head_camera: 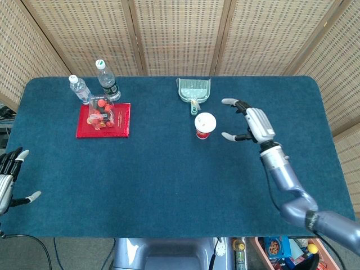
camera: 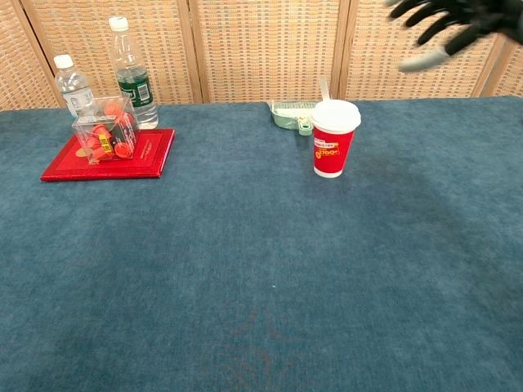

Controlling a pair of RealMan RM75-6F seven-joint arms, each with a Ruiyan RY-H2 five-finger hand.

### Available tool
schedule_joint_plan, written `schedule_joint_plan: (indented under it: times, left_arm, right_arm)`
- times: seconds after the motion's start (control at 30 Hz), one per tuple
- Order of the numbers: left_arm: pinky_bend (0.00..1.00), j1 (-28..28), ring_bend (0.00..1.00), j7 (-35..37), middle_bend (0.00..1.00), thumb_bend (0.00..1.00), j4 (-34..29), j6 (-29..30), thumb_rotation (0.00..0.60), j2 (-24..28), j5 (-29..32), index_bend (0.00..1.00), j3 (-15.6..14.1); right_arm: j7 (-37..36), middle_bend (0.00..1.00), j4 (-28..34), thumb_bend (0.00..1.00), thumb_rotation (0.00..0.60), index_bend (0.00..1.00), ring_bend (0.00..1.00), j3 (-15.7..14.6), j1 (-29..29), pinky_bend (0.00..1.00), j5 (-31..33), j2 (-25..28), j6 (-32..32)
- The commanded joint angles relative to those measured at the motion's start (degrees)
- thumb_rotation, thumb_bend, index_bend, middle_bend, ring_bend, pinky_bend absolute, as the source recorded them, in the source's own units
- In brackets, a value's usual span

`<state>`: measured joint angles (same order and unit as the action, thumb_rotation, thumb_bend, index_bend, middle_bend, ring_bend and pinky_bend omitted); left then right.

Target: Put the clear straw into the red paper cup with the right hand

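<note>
Your blue desk [head_camera: 169,169] carries a red book [head_camera: 104,120] with a clear box of orange pieces [camera: 105,129] on it, two water bottles [head_camera: 107,79] behind it, and a green dustpan [head_camera: 194,90]. Your right hand [head_camera: 251,121] hovers beside the red paper cup [camera: 333,138], fingers apart, holding nothing. Your left hand [head_camera: 8,179] waits open off the desk's edge. The clear straw [camera: 325,88] stands in the lidded cup.

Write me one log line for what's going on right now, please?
right hand: open, beside red paper cup, apart | clear straw: upright in cup | left hand: open, table edge
</note>
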<state>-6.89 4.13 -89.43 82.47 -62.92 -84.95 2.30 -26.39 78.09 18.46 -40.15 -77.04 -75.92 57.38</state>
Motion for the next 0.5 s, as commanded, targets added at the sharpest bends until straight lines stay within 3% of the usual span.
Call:
schedule_joint_plan:
  times: [0.03, 0.23, 0.27, 0.5]
  left_arm:
    - [0.00, 0.38, 0.00, -1.24, 0.00, 0.00, -0.81, 0.37, 0.600, 0.07, -0.23, 0.00, -0.39]
    - [0.00, 0.86, 0.00, -2.17, 0.00, 0.00, -1.01, 1.55, 0.600, -0.02, -0.80, 0.00, -0.48]
    - [0.00, 1.03, 0.00, -2.23, 0.00, 0.00, -0.89, 1.95, 0.600, -0.08, -1.20, 0.00, -0.63]
    - [0.00, 1.36, 0.00, -1.50, 0.00, 0.00, 0.18, 2.96, 0.600, -0.75, -3.29, 0.00, -1.42]
  right_arm:
    - [10.34, 0.00, 6.05, 0.00, 0.600, 0.00, 0.00, -7.97, 7.39, 0.00, -6.45, 9.54, 3.55]
    - [19.83, 0.00, 9.20, 0.00, 0.600, 0.00, 0.00, -12.14, 14.87, 0.00, -7.48, 11.59, 12.18]
    - [22.14, 0.00, 9.87, 0.00, 0.600, 0.00, 0.00, -13.52, 17.90, 0.00, -7.78, 11.48, 15.91]
    - [27.97, 0.00, 7.57, 0.00, 0.600, 0.00, 0.00, -16.20, 25.55, 0.00, -11.69, 6.99, 28.40]
